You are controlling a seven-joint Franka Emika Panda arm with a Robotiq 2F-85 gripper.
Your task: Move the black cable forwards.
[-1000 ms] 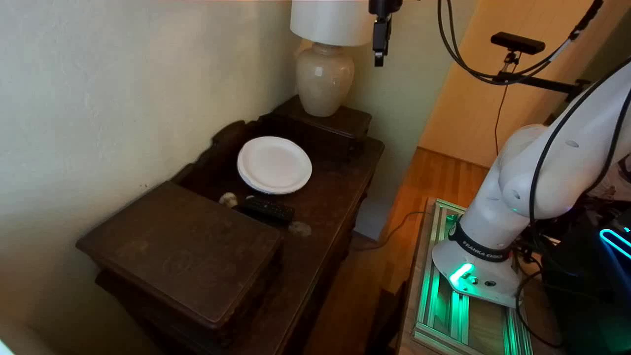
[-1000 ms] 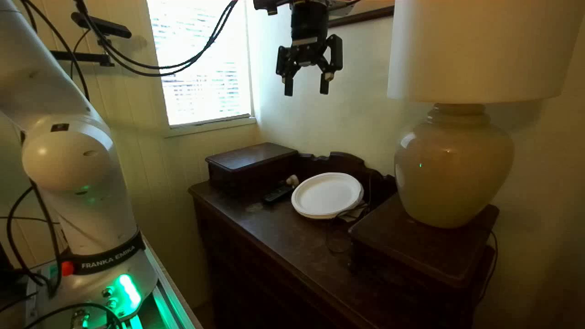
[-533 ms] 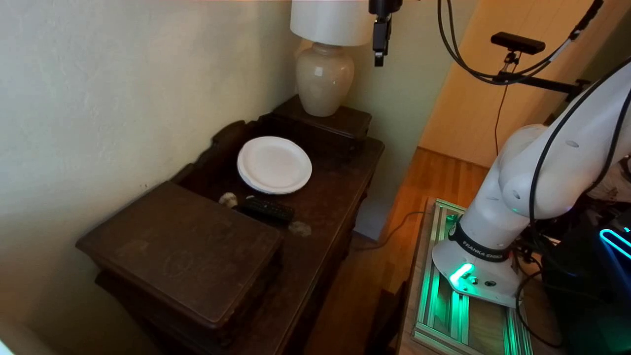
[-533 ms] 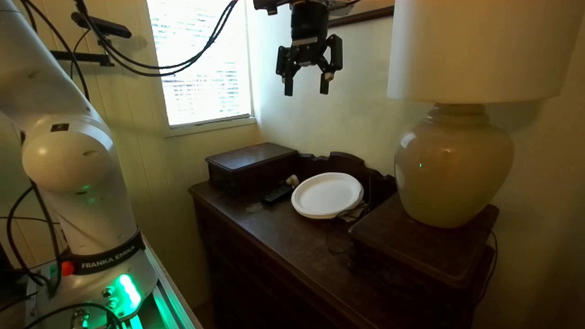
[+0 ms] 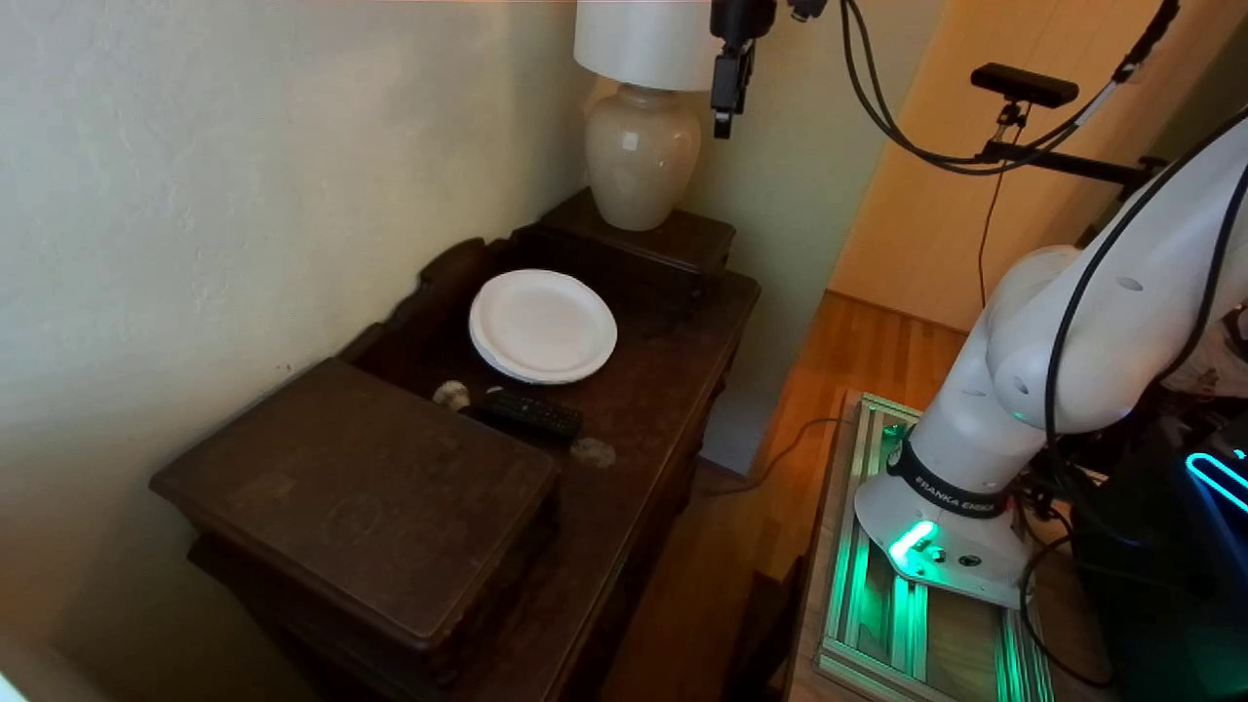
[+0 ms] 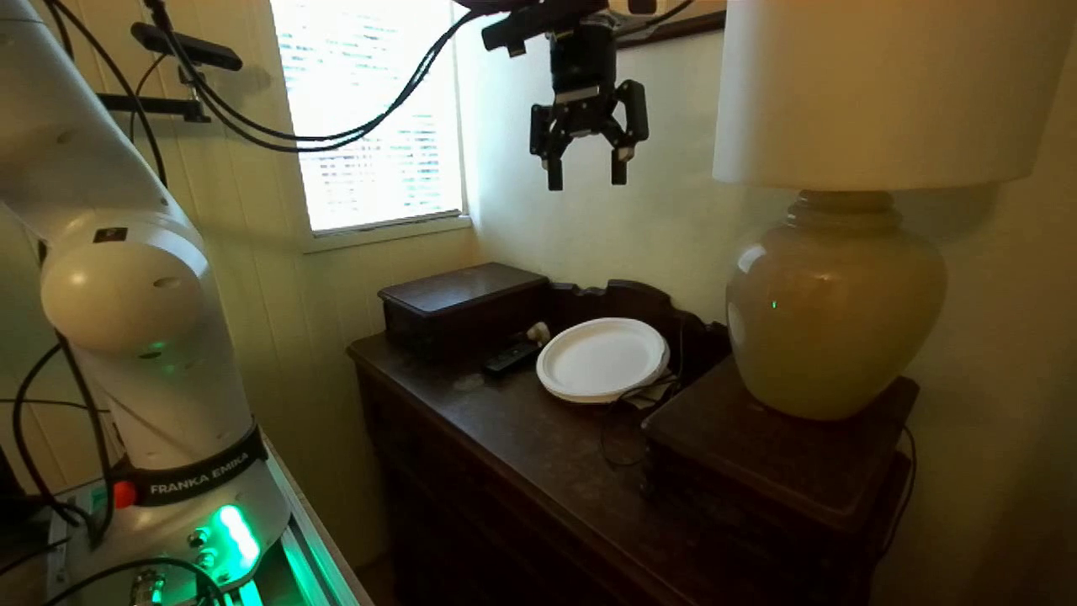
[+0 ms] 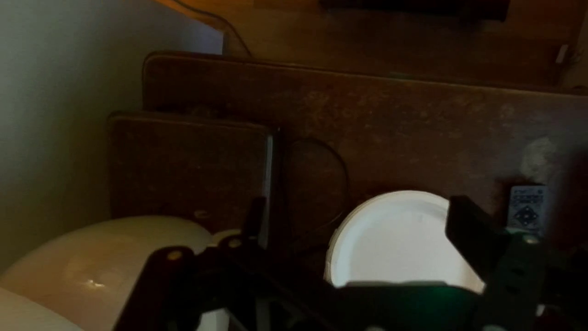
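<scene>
So the curved black band (image 6: 200, 473) low on the smooth white robot arm (image 6: 172, 400) is sporting "FRANKA EMIKA" in pale capitals, showing up in both exterior views.

In an exterior view, left to right on the bench (image 6: 505, 429): far box (image 6: 463, 289), remote (image 6: 511, 357), plate (image 6: 599, 360), lamp box (image 6: 761, 454) with lamp (image 6: 833, 311) on top. Wrist view: cable (image 7: 345, 170) loops on bench between plate and lamp box, part just beside plate rim, can't tell if touching. Fingers (image 6: 554, 174) above, well apart from plate.
</scene>
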